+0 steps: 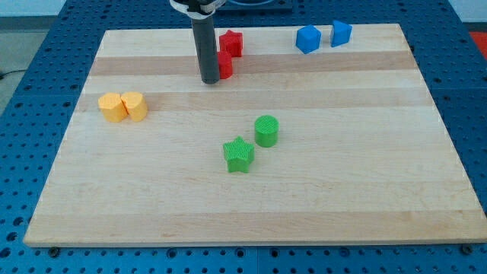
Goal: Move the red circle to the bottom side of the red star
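The red star (231, 43) sits near the view's top, left of centre. The red circle (225, 65) lies just below it, slightly to the left, with its left part hidden behind my rod. My tip (209, 79) rests on the board at the circle's left edge, touching or nearly touching it. The circle and the star stand very close; I cannot tell if they touch.
Two yellow blocks (122, 106) sit side by side at the view's left. A green star (239, 154) and a green circle (266, 130) lie near the centre. Two blue blocks (308, 39) (341, 33) stand at the top right. The wooden board (380, 167) ends in a blue perforated surround.
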Motion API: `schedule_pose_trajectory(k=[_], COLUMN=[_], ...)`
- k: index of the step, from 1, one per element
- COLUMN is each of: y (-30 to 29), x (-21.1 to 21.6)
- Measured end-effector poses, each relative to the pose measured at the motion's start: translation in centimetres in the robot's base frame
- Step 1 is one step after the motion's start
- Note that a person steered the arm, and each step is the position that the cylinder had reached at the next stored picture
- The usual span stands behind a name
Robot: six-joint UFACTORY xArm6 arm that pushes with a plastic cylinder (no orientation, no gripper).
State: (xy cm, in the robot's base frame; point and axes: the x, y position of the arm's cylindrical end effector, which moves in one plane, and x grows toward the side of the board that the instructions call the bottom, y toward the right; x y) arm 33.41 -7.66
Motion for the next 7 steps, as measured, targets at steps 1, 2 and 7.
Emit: schedule_pose_trajectory(k=[1,2,7], y=[0.1,0.4,4.9], x=[-0.4,-1.1,-3.2])
